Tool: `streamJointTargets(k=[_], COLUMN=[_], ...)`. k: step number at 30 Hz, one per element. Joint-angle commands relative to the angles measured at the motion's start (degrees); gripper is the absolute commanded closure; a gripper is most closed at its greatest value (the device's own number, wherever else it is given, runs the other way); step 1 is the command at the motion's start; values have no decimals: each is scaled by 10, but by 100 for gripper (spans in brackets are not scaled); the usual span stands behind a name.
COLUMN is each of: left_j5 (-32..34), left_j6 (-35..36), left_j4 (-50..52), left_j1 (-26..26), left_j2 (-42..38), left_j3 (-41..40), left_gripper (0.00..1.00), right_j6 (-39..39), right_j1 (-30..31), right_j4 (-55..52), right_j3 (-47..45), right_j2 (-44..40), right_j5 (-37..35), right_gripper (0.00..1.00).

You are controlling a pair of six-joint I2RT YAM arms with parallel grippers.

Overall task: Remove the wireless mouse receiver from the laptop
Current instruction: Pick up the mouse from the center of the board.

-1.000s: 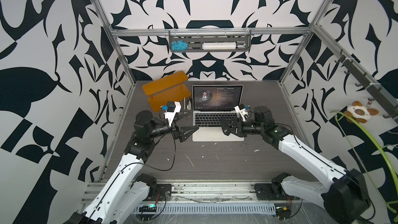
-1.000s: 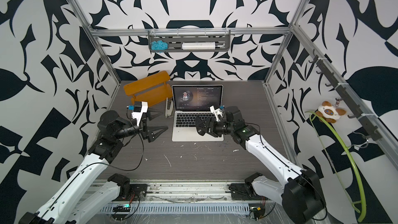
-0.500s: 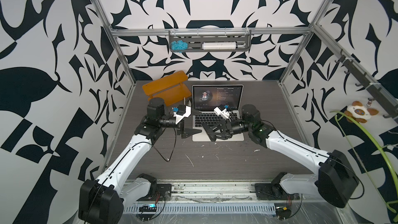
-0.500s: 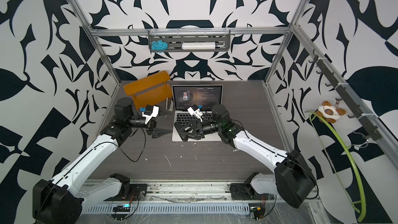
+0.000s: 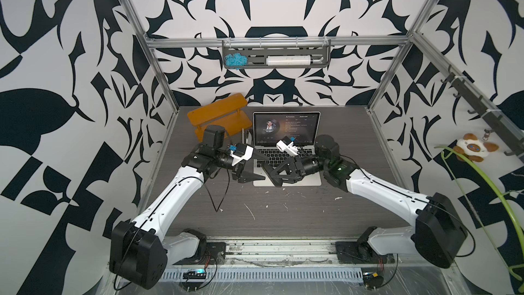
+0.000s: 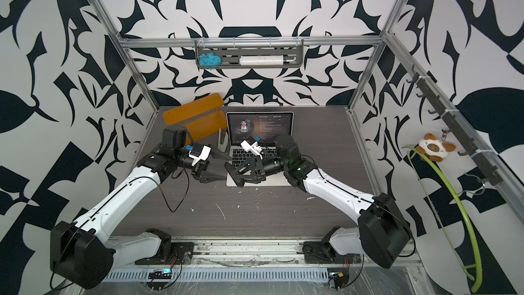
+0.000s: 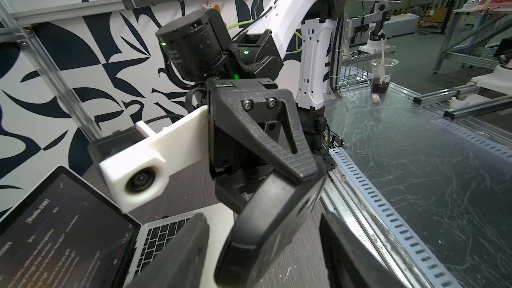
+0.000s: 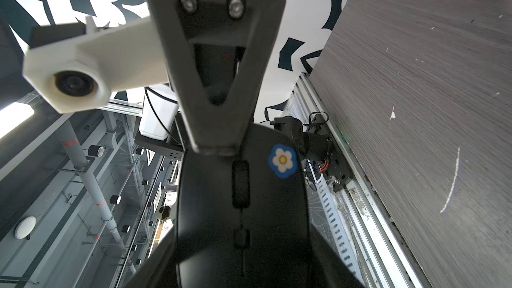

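Two hands, right hand [image 5: 270, 174] over laptop [image 5: 295, 129] clamping mouse [image 8: 241, 217], left hand [image 5: 263, 168] apart around it

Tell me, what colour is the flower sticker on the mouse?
White flower sticker, yellow middle, blue edge. Best in right wrist view.

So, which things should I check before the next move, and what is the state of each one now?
1. The right gripper is shut on the black mouse: ok.
2. The black mouse sits between the fingers of the left gripper: ok.
3. The left gripper is closed on the black mouse: not ok, its jaws stand apart.
4. The laptop is open and flat on the table: ok.
5. The receiver is seen in the laptop: cannot tell, no view shows it.
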State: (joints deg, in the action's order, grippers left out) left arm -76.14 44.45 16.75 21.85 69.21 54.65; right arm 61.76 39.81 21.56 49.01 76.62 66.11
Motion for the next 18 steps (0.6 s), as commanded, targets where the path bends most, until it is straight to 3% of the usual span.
streamJointTargets(k=[1, 10, 15, 18], left_j5=[-6, 8, 8, 9], left_j6=[24, 57, 73, 78], left_j4=[35, 86, 116, 125], left_j1=[14, 32, 32, 32], left_j2=[10, 59, 70, 74], left_j3=[18, 44, 56, 60], left_gripper=[32, 50, 67, 77], right_j6=[-8, 7, 12, 18], right_j1=[5, 7, 7, 7], right_j4=[34, 64, 73, 81], right_j3=[30, 30, 29, 28], right_j2=[-3, 7, 14, 17], right_j5=[17, 16, 17, 15], right_gripper=[56, 56, 55, 50])
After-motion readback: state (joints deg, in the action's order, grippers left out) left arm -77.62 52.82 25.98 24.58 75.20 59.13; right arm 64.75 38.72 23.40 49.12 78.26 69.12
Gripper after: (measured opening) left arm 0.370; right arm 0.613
